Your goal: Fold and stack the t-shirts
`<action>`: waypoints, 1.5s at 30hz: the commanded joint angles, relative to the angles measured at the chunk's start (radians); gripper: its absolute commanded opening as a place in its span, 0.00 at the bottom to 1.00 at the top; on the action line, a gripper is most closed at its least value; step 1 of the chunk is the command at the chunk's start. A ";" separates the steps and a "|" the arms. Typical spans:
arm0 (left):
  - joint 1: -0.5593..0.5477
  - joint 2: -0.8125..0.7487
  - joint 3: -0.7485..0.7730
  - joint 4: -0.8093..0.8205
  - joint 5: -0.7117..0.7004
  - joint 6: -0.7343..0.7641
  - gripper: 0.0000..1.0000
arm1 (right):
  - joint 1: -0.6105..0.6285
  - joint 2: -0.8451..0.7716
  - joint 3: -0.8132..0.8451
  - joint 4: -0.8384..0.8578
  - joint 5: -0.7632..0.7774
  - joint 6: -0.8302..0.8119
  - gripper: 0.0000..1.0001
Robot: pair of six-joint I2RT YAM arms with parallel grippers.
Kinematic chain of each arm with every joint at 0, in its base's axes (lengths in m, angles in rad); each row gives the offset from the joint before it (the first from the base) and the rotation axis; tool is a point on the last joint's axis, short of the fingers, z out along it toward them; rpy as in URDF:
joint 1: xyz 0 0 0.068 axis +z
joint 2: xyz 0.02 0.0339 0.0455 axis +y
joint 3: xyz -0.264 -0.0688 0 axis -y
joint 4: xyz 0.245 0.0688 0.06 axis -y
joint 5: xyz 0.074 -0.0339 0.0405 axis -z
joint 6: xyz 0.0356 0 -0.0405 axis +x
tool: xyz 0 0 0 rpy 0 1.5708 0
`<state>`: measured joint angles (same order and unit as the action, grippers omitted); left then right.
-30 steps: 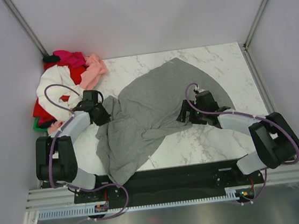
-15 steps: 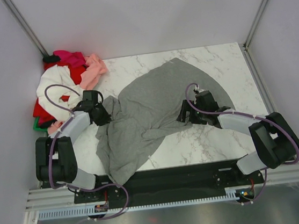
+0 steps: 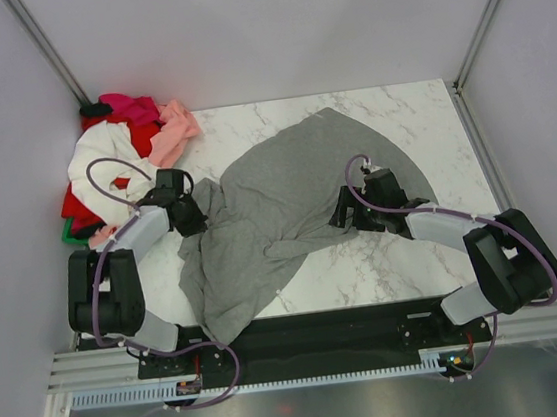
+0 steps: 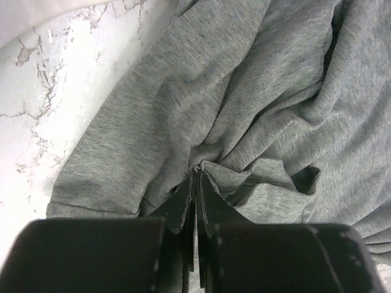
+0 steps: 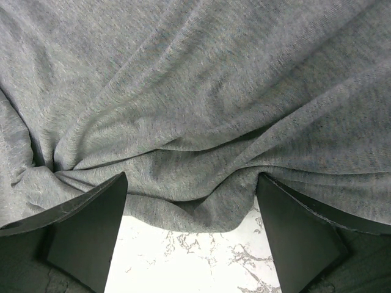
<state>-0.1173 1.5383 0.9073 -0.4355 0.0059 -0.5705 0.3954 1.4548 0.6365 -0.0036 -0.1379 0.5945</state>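
Observation:
A grey t-shirt [image 3: 278,203] lies crumpled and spread across the middle of the marble table [image 3: 420,122]. My left gripper [image 3: 196,219] is at its left edge, shut on a bunched fold of the grey t-shirt [image 4: 244,110] that puckers at the fingertips [image 4: 183,204]. At the shirt's right lower edge my right gripper [image 3: 344,213] stands open. Its fingers [image 5: 91,226] straddle the hem of the grey cloth [image 5: 195,122] and pinch nothing. More t-shirts, white [image 3: 102,158], red [image 3: 145,138], pink [image 3: 179,127] and magenta [image 3: 131,106], sit heaped at the far left corner.
A bit of green cloth [image 3: 66,233] peeks from under the heap at the table's left edge. Grey walls with metal frame posts [image 3: 483,14] close in the table on three sides. Bare marble [image 3: 366,269] shows near the front right.
The left arm's forearm has shifted very slightly. The grey shirt and the right arm look unmoved.

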 commanded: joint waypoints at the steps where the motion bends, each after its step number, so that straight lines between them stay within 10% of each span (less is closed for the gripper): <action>1: 0.002 -0.026 0.016 0.007 0.008 0.032 0.02 | 0.002 0.036 -0.014 -0.065 -0.005 -0.013 0.95; 17: 0.004 -0.385 0.153 -0.207 0.121 0.077 0.02 | -0.334 -0.102 0.281 -0.544 0.177 -0.058 0.98; 24: 0.004 -0.472 0.076 -0.215 0.170 0.118 0.02 | -0.631 -0.070 0.187 -0.516 0.141 -0.044 0.96; 34: 0.004 -0.561 -0.037 -0.215 0.143 0.192 0.02 | -0.711 0.096 0.223 -0.388 0.097 0.010 0.79; 45: 0.004 -0.572 -0.061 -0.197 0.118 0.189 0.02 | -0.711 0.178 0.292 -0.269 -0.036 -0.025 0.02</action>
<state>-0.1173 0.9890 0.8558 -0.6548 0.1333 -0.4244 -0.3161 1.6585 0.8845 -0.2775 -0.1730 0.5854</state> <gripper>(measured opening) 0.025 0.082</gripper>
